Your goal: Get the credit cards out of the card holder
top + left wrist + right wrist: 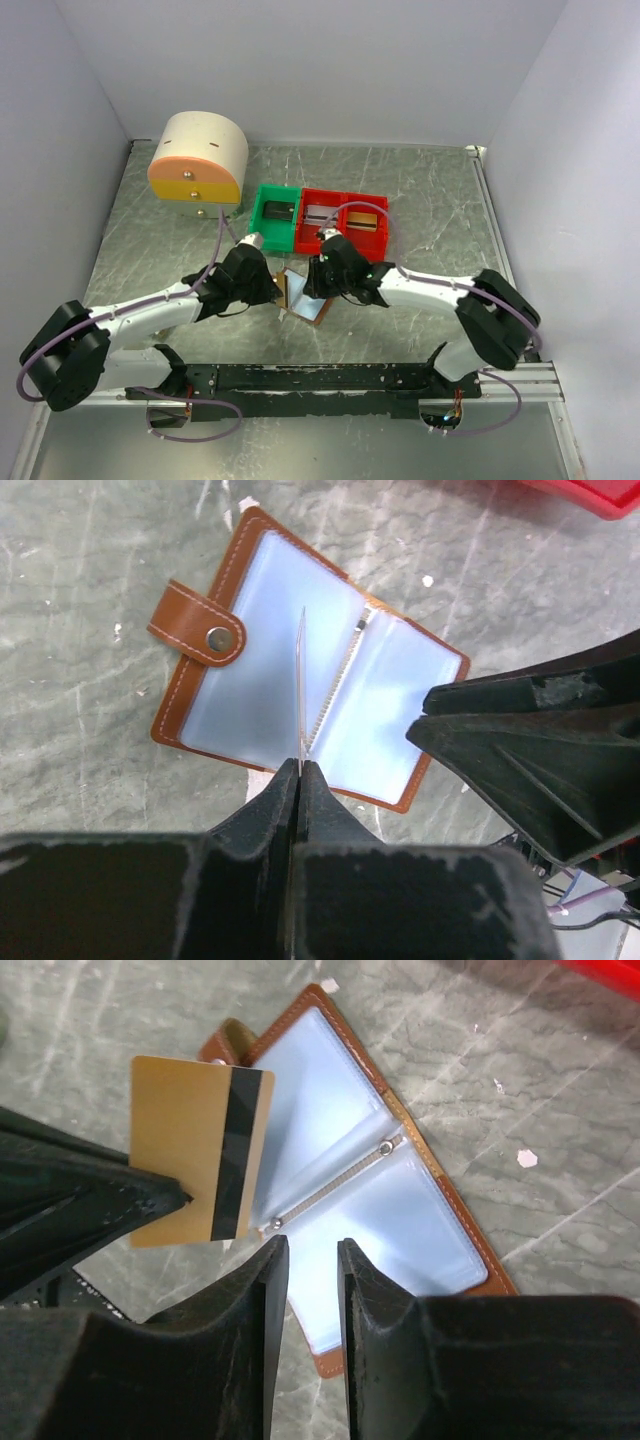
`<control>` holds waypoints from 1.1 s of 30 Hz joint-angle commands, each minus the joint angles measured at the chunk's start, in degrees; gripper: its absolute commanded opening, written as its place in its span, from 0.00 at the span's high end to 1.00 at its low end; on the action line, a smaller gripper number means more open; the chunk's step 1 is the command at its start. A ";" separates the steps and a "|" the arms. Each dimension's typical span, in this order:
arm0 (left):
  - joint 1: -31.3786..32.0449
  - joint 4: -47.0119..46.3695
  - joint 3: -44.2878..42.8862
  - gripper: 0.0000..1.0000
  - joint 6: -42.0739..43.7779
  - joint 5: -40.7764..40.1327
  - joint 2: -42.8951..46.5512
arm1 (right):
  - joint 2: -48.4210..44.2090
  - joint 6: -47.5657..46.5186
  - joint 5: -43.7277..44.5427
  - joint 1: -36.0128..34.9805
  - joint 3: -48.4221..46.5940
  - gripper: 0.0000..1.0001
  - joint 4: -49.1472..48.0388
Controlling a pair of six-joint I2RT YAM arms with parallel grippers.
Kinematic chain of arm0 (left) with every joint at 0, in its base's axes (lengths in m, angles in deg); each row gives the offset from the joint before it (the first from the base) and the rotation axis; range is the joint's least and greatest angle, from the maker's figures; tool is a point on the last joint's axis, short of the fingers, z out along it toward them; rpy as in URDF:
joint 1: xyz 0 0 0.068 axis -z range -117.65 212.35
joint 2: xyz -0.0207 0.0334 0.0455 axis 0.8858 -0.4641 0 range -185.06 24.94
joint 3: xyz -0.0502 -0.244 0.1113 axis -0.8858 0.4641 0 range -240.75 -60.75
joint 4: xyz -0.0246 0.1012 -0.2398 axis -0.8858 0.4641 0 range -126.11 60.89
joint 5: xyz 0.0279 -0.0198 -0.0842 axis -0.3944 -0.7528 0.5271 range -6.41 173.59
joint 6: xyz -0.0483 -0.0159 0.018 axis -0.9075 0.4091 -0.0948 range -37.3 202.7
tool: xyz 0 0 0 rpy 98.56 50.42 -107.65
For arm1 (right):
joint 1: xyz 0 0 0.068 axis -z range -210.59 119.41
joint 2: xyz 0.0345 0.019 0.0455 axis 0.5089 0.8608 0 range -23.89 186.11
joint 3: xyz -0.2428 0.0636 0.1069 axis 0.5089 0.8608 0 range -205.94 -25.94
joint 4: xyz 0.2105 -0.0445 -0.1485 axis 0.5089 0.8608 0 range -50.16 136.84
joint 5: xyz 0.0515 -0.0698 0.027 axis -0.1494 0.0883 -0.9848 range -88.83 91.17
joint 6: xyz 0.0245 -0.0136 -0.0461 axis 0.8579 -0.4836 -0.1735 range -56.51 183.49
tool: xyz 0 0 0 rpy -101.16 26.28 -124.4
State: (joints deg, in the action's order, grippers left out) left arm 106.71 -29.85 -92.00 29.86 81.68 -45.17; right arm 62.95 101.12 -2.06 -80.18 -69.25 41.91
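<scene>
Left gripper (300, 772): jaws closed flat on the edge of one card (200, 1150) opposite its black stripe; the card stands upright and clear of the holder (240, 695). The left wrist view shows this card edge-on as a thin line. The right wrist view shows its gold face and black stripe. Right gripper (313, 1255): jaws narrowly parted, nothing between them. Task status: one card is out of the holder and held in the air; it has not been set down. The holder lies open and flat on the table (420, 190), both pale-blue panels facing up, the ringed spine between them and the tab (200, 630) folded out at one edge. No further card is distinguishable through the translucent panels, so whether any remain cannot be told from these views. Remaining work, as judged: deposit the held card, then check the pockets and extract any cards left. Position of the holder: in the top view it lies between the two grippers, near the middle of the table. It is directly below and ahead of the left fingertips. The right gripper hangs over the holder's far edge, roughly in line with the spine and apart from the surface. The held card is beside the right gripper, not touching it.
</scene>
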 commanded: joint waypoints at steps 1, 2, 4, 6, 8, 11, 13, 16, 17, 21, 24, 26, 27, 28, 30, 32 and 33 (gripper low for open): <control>0.24 -2.60 -0.42 0.93 3.78 2.85 4.08 | -7.56 0.47 2.34 -0.04 4.55 0.71 -6.20; 0.09 -1.22 -1.16 0.93 5.11 2.84 5.01 | -9.32 0.76 2.67 0.07 5.88 0.71 -7.59; -0.88 0.07 -2.04 0.93 8.55 4.60 7.77 | -12.62 1.66 3.20 0.58 8.75 0.67 -10.41; -2.65 -0.86 -1.42 0.93 11.80 8.90 11.35 | -15.80 2.91 2.56 1.95 12.14 0.60 -14.11; -4.84 -0.86 -0.38 0.93 13.47 12.35 15.41 | -18.89 4.64 0.07 4.32 15.90 0.57 -18.04; -10.12 0.54 0.86 0.93 15.54 18.64 20.30 | -23.24 6.88 -4.84 8.15 20.67 0.49 -23.28; -15.73 1.08 1.76 0.93 16.79 25.44 23.15 | -25.72 7.51 -7.75 10.40 23.06 0.44 -25.39; -22.96 0.26 3.80 0.93 16.29 34.17 26.76 | -29.33 7.51 -11.76 12.38 24.83 0.39 -27.87; -25.14 -0.25 4.49 0.93 15.78 37.02 27.69 | -30.51 7.61 -12.67 13.00 25.26 0.38 -28.31; -30.21 -8.44 8.42 0.93 9.17 48.68 30.28 | -35.47 9.43 -14.37 13.40 27.90 0.23 -32.81; -30.30 -22.99 13.79 0.93 -0.84 53.64 31.63 | -36.04 12.33 -18.44 13.41 29.44 0.19 -41.01; -30.21 -31.16 15.90 0.93 -5.51 54.76 32.10 | -33.78 14.16 -22.41 13.37 28.26 0.22 -44.35; -30.21 -33.20 16.09 0.93 -6.43 55.00 32.06 | -32.04 14.45 -24.59 13.23 27.10 0.24 -44.50; -30.21 -33.84 15.83 0.93 -6.51 55.24 31.86 | -30.15 14.42 -26.11 12.90 25.77 0.27 -44.62; -30.21 -33.85 14.59 0.93 -6.14 56.42 31.10 | -27.45 14.57 -26.60 11.22 24.56 0.31 -47.21; -30.13 -35.86 14.48 0.93 -7.13 57.89 30.36 | -25.35 15.06 -25.80 9.37 24.15 0.32 -50.36; -30.09 -36.63 14.65 0.93 -7.82 58.31 30.19 | -24.30 15.21 -25.84 8.53 23.64 0.33 -51.49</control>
State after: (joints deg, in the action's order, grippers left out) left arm 76.81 -56.71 -76.04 26.32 134.27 -14.44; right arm 36.00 114.78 -24.88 -68.99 -43.33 -1.11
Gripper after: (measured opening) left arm 0.076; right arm 0.681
